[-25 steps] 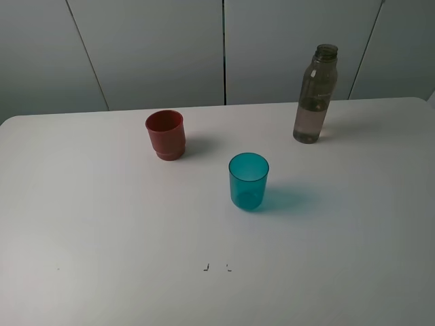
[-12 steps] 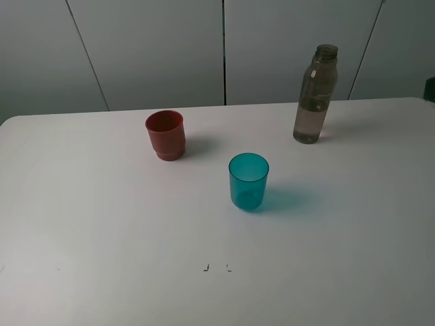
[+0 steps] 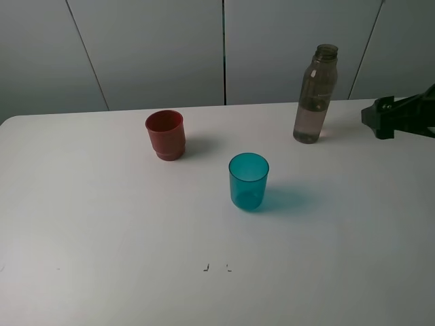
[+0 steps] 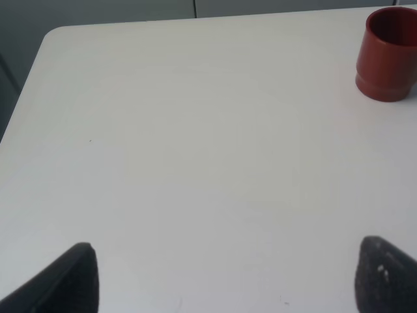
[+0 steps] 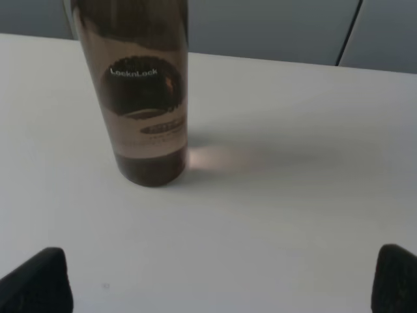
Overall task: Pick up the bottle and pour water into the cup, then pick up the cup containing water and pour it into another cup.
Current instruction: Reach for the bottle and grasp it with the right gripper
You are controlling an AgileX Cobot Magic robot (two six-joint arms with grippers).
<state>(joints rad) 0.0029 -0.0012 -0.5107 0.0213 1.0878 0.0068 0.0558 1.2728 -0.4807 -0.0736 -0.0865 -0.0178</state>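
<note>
The smoky grey-brown bottle stands uncapped at the back right of the white table, partly filled with water. My right gripper reaches in from the right edge, a short way to the right of the bottle and apart from it. In the right wrist view the bottle stands ahead of the open, empty right gripper. The teal cup stands upright near the table's middle. The dark red cup stands upright at the back left, and the left wrist view shows this red cup far beyond my open, empty left gripper.
The white table ends at its back edge just behind the bottle, with grey wall panels beyond. Two small dark marks sit on the tabletop near the front. The left arm is outside the exterior view.
My right gripper has come into the exterior view from the right edge, moving left towards the bottle. The bottle and both cups have not moved.
</note>
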